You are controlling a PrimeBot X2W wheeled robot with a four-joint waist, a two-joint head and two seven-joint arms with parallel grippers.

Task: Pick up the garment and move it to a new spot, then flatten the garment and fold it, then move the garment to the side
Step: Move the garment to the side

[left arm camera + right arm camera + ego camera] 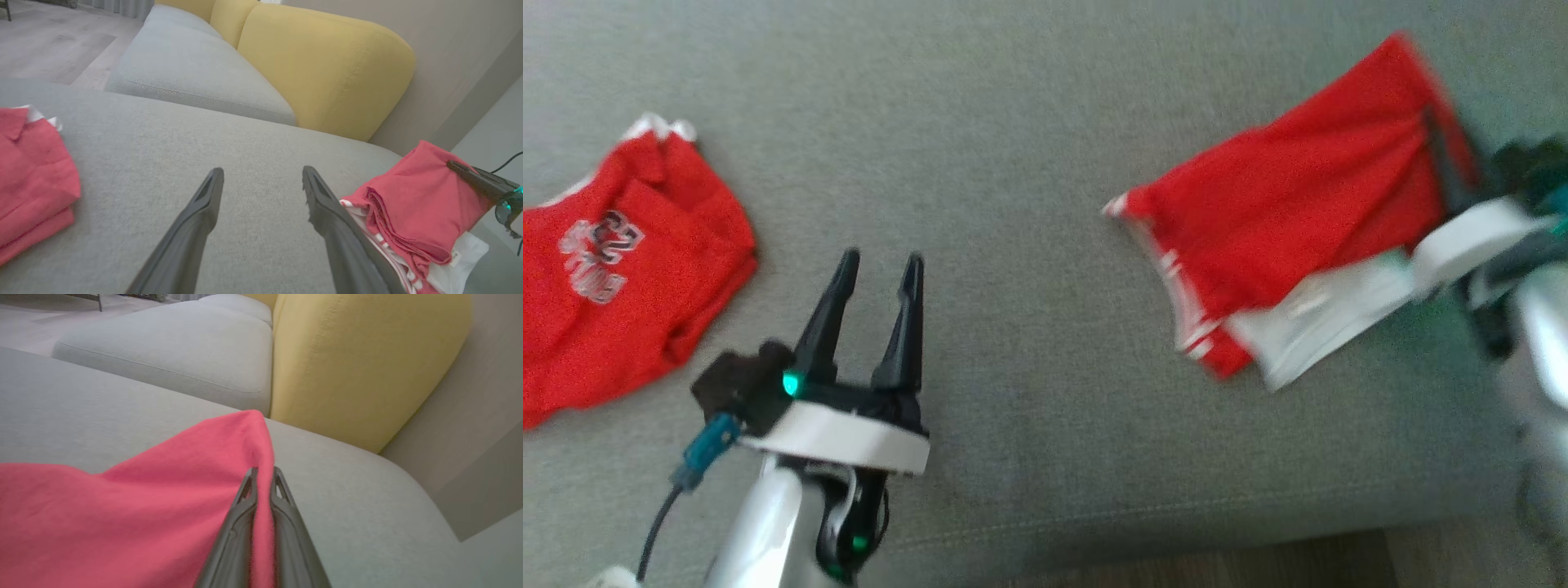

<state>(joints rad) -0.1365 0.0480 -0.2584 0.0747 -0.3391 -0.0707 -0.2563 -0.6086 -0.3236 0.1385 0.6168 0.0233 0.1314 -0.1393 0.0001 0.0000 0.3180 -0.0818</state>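
Pale print [600, 255] on the left red garment [662, 327] is too blurred to read.

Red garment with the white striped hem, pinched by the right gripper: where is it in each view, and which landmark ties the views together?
Head view: the red garment at right, its far edge pinched by the right gripper.
Left wrist view: lower right, folded layers facing the camera.
Right wrist view: lower left to centre, clamped between the closed fingers.
Shared landmark: the grey sofa seat beneath it.
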